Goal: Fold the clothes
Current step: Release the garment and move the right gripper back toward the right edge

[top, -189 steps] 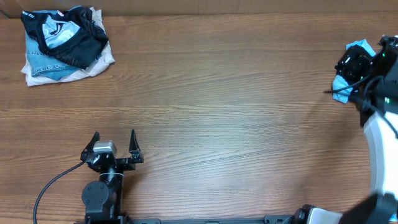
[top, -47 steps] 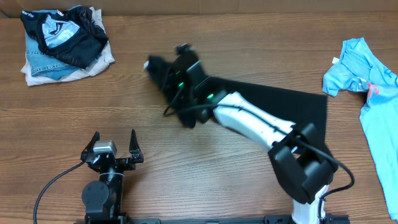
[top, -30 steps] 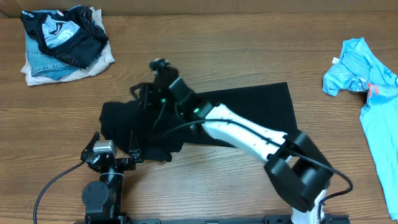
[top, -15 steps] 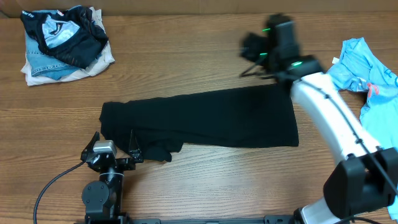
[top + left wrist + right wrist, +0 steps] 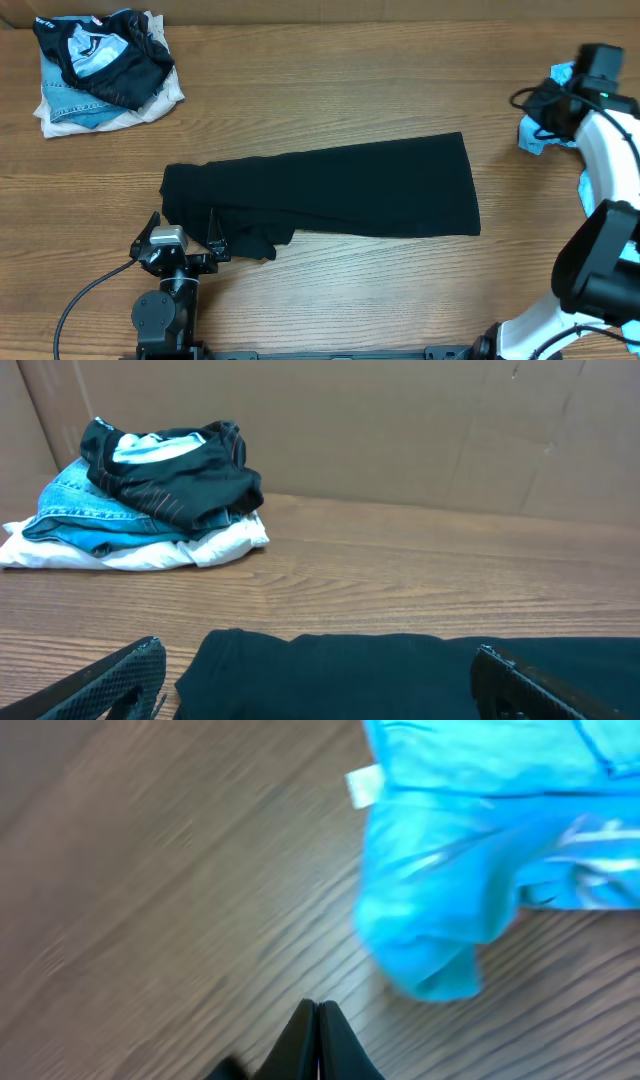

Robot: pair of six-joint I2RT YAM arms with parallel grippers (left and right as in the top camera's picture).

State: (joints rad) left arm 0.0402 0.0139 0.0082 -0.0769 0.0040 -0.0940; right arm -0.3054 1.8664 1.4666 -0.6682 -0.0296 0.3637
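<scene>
A black T-shirt (image 5: pixel 320 195) lies spread flat across the middle of the table, and nothing holds it. My left gripper (image 5: pixel 184 220) rests at its near-left corner, open, with one finger on each side of the shirt's edge. The left wrist view shows the black T-shirt (image 5: pixel 330 675) between the wide-apart fingers of the left gripper (image 5: pixel 318 657). My right gripper (image 5: pixel 545 100) is at the far right, over a light blue garment (image 5: pixel 530 135). In the right wrist view the right gripper (image 5: pixel 318 1006) is shut and empty, just short of the light blue garment (image 5: pixel 470 870).
A pile of clothes (image 5: pixel 100 70) sits at the back left corner, black-and-pale-blue on top of denim and white; it appears as the pile (image 5: pixel 150 490) in the left wrist view. A cardboard wall (image 5: pixel 400 430) stands behind the table. The right arm (image 5: pixel 600 230) runs along the right edge.
My right gripper let go of the black T-shirt, swung from its left end to the far right over the light blue garment, and shut. The shirt lies still. The left arm has not moved.
</scene>
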